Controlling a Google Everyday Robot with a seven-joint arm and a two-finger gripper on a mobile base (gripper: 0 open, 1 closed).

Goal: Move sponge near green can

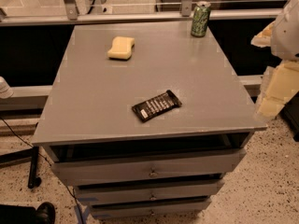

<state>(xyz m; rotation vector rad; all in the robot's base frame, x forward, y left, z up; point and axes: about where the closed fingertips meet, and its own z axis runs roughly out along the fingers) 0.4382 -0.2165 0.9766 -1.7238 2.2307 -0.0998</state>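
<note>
Gripper (273, 85) at three o'clock, open and empty; sponge (121, 47) at eleven to pinch squarely, release beside one-o'clock green can (200, 19).

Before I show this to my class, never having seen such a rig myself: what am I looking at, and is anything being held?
One camera looks down on a grey drawer cabinet. On its top are a pale yellow sponge at the back left, a green can upright at the back right corner, and a black snack bar wrapper nearer the front. The pale shape at the right edge is the robot arm's tool, beside the cabinet, touching none of these.
</note>
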